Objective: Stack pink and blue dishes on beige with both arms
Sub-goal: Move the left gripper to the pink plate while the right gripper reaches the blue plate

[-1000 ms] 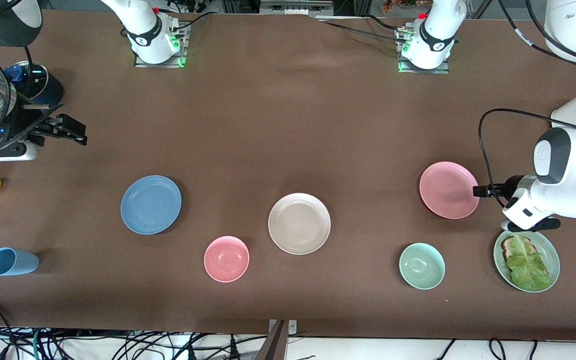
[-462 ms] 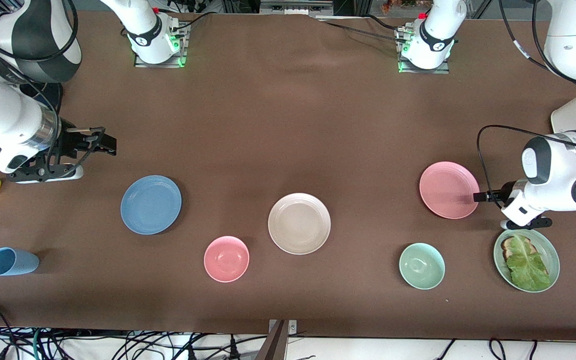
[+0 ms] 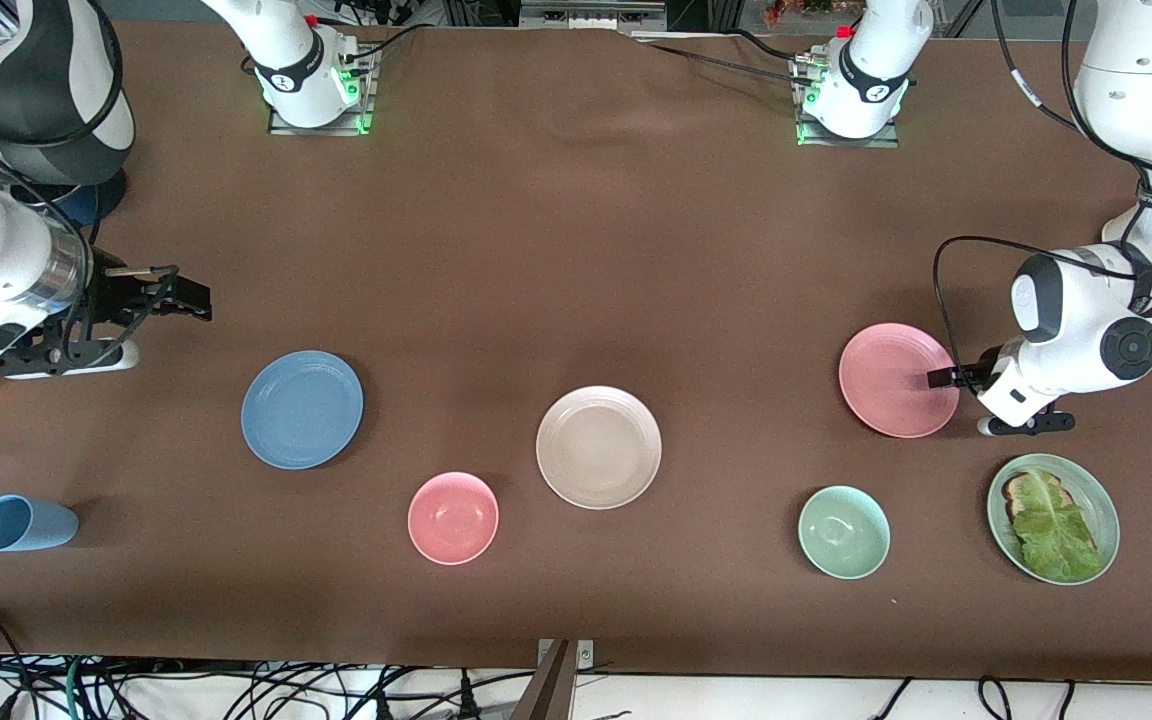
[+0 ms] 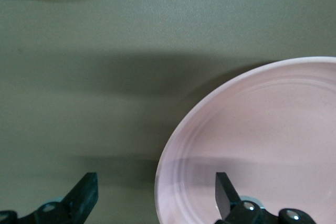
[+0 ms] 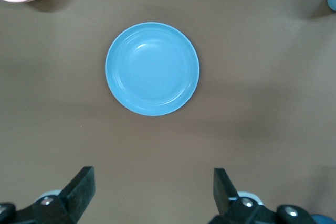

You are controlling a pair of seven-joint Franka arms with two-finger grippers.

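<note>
Brown matte cloth covered my table (image 3: 576,250), cables trailing off its near edge. My left gripper (image 4: 155,195) sat low at the pink plate (image 3: 897,379), fingers (image 4: 223,190) spread wide, one over the plate and one outside its rim, grasping nothing. My right gripper (image 3: 194,300) hung over bare cloth near the blue plate (image 3: 302,409), fingers parted and empty. Between the two plates, a little nearer the front camera, lay the beige plate (image 3: 598,447), with nothing stacked on it.
</note>
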